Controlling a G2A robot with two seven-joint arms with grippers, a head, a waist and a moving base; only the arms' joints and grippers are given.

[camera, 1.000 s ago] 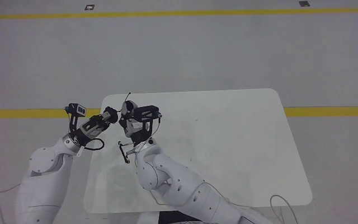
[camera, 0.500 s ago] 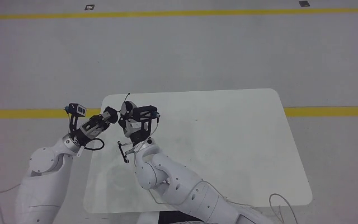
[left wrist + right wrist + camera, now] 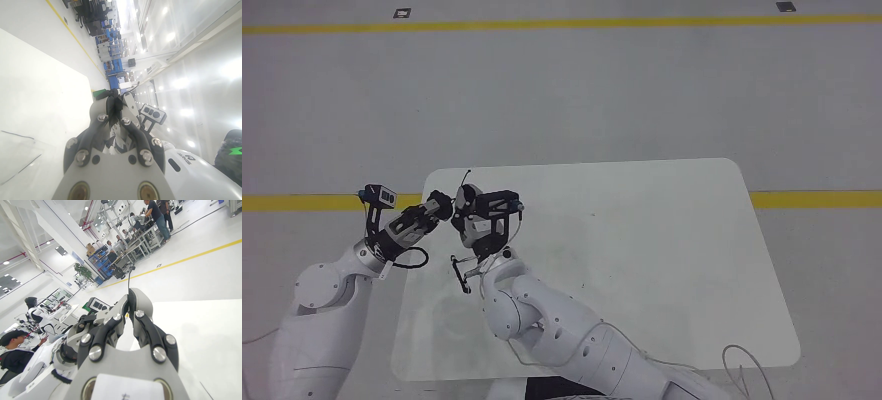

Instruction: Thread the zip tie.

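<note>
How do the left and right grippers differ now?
The right gripper pinches the zip tie, which sticks out past its fingertips; what the left gripper pinches is unclear. The left gripper is nearer the edge of the table, the right farther in. Both are shut, tip to tip.

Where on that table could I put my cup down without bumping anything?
The table is bare over its middle and whole right side, out to the far and right edges. It is crowded at the left edge, where the left gripper and right gripper meet at the zip tie.
</note>
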